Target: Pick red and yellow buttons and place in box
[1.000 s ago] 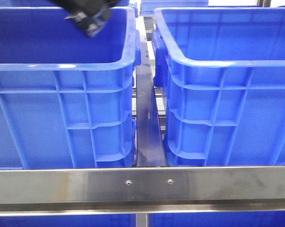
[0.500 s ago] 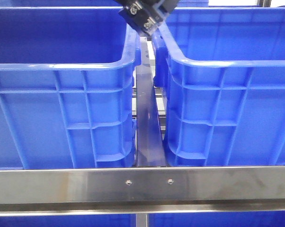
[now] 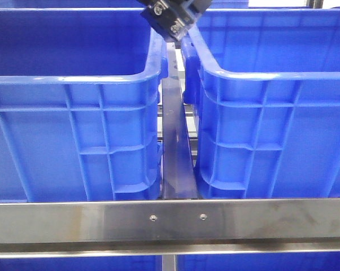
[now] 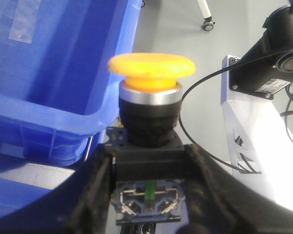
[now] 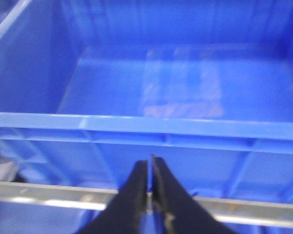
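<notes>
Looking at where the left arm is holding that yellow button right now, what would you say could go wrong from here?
The left gripper clamps the yellow button only by its black base, so the tall body might tilt or slip. In the front view the button's underside hangs over the gap between the left crate and the right crate; released here, it would likely fall onto the metal rail instead of into a crate.
</notes>
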